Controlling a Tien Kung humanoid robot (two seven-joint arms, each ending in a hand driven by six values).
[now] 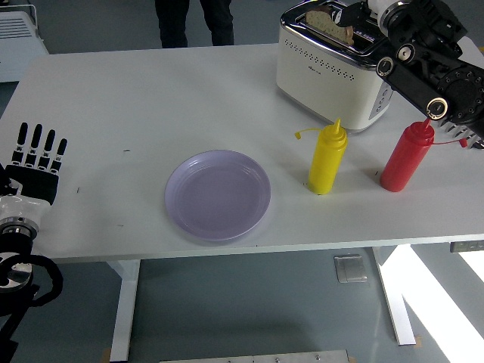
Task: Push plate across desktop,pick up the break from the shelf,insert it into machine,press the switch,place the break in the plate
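Bread (330, 24) upright in toaster (340, 68) slot, top edge proud; likely light, crumbly, so pinch that edge gently. Right hand (361, 13) at slot, fingers unclear; left hand (38, 155) resting, fingers spread, empty.

One plate (218, 195), two sauce bottles (327, 159), one toaster (333, 68), one bread slice (330, 23).
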